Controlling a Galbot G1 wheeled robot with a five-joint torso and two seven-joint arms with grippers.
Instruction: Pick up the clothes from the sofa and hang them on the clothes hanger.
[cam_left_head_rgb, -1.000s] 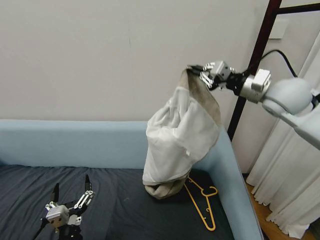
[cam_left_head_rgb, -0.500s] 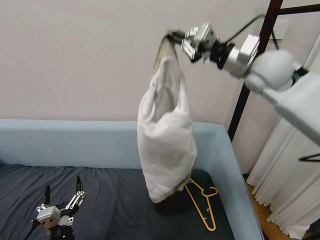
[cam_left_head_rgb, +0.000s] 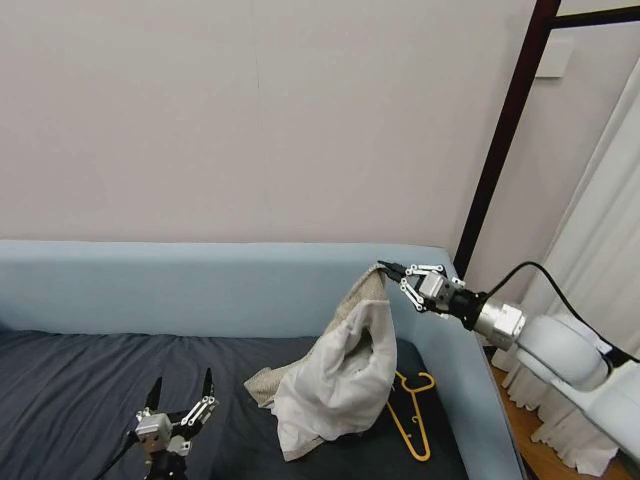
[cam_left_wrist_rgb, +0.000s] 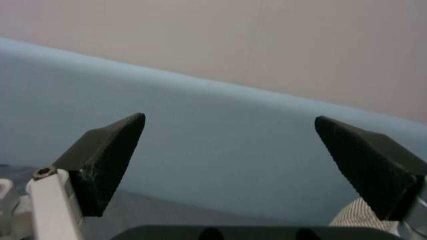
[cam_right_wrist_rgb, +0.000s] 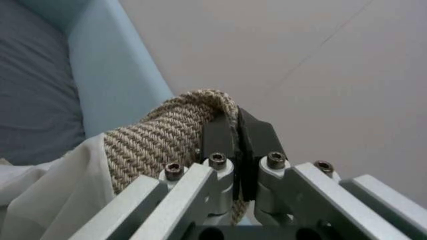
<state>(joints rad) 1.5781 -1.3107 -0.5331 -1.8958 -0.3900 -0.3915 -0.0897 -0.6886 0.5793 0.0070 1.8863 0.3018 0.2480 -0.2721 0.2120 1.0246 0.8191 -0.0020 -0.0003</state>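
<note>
You've got the right gripper (cam_left_head_rgb: 388, 270) pinched shut on the garment (cam_left_head_rgb: 340, 380) by its knit edge, bottom slumped on the sofa (cam_left_head_rgb: 150, 285) seat, hanging on the dark rack (cam_left_head_rgb: 500, 150) not yet done; left gripper (cam_left_head_rgb: 180, 387) hovers wide open, empty.

On your pale-blue sofa (cam_left_head_rgb: 150, 285), a yellow hanger (cam_left_head_rgb: 403, 425) lies on the dark seat; the clothes (cam_left_head_rgb: 335, 385) pool just beside the hanger.

Crumpled white garment (cam_left_head_rgb: 340, 385), partly on sofa (cam_left_head_rgb: 150, 290)
</note>
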